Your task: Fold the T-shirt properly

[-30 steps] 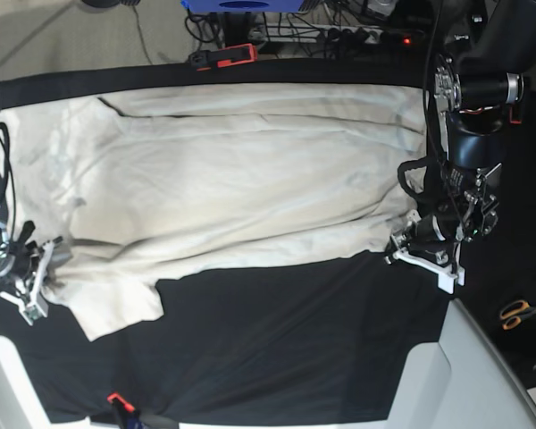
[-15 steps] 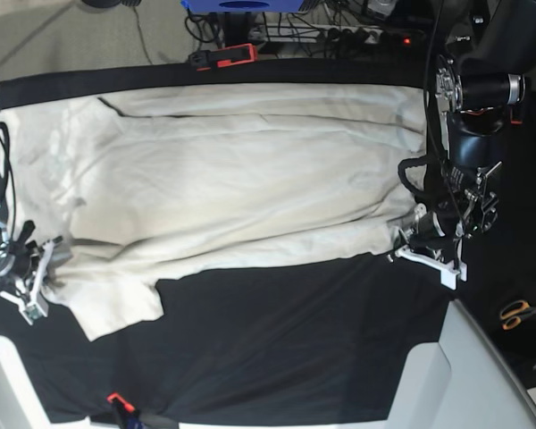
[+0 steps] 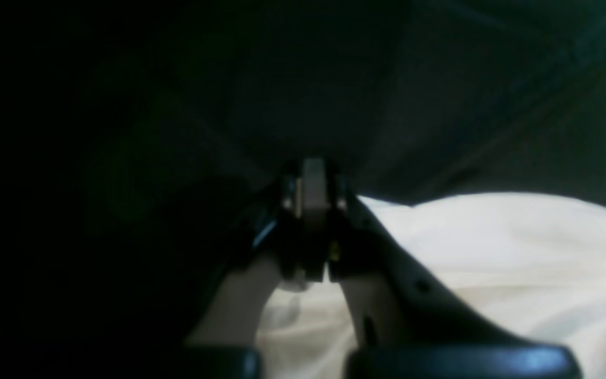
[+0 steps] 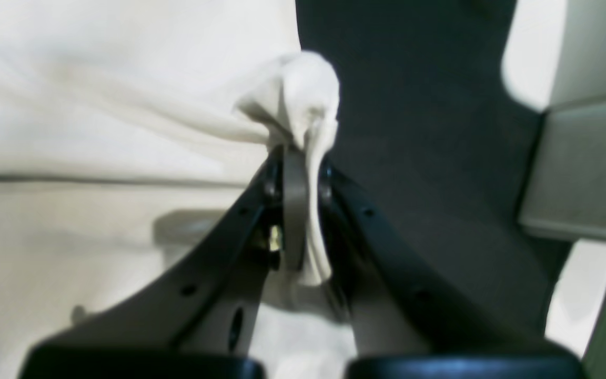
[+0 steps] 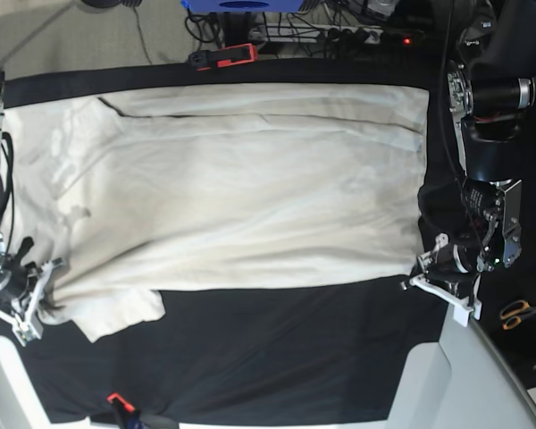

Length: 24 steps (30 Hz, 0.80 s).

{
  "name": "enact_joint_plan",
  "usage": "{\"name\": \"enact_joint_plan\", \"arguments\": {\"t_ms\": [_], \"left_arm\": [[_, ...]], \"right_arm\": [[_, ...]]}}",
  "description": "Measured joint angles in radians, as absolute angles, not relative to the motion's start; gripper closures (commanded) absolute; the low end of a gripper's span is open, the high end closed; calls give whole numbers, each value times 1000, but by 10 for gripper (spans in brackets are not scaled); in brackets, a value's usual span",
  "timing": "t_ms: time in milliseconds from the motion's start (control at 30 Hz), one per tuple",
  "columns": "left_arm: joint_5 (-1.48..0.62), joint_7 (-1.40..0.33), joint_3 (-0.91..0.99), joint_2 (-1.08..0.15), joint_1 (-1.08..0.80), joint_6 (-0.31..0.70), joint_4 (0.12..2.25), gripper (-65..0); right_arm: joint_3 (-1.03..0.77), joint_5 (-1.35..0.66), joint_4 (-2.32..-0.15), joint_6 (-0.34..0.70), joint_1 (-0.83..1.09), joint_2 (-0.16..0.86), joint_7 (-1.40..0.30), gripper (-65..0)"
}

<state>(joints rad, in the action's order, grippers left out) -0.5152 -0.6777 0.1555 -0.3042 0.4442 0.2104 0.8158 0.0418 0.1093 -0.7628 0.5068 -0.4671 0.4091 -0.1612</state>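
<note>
Base view is evenly lit and sharp; left wrist view is very dim, and both wrist views are soft-focused.

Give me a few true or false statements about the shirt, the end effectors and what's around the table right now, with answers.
1. The right end effector is shut on a bunched bit of the T-shirt. True.
2. The T-shirt is folded into a small square. False: it lies spread wide across the black table cloth.
3. The left end effector sits at the shirt's corner, shut. True.
4. The scissors lie on the shirt. False: they lie off to the side, apart from it.
5. An orange clamp sits at the table's far edge. True.
</note>
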Motion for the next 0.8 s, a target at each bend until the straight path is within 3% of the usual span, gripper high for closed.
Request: {"name": "enact_joint_plan", "arguments": {"t_ms": [367, 800], "left_arm": [[-514, -701, 156, -309, 416, 210, 962, 0], [-521, -701, 162, -364, 406, 210, 979, 0]], "right_arm": [[41, 110, -773, 506, -465, 410, -180, 0], [41, 109, -773, 467, -466, 412, -179, 0]]}}
